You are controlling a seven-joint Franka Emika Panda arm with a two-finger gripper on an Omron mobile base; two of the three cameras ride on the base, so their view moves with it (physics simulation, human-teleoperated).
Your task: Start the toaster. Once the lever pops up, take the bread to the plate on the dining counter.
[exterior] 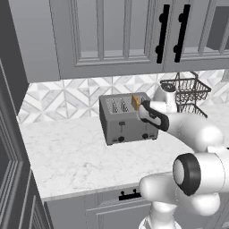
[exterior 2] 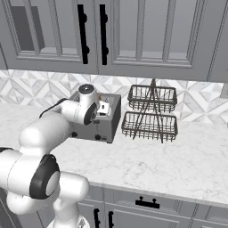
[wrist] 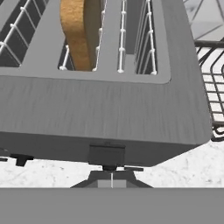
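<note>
One slice of bread (wrist: 78,33) is standing up out of a right-hand slot of the toaster (exterior: 127,118) on the marble surface (exterior: 71,156), beside the wire basket rack (exterior 2: 151,111). We are hovering our pincer (wrist: 111,175), tips together and holding nothing, at the right-hand lever (wrist: 106,155) on the near face. We are judging the starting step to be in hand: next, pressing that lever straight down.

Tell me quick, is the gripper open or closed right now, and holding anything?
Gripper: closed, holding nothing, at the toaster lever.
</note>
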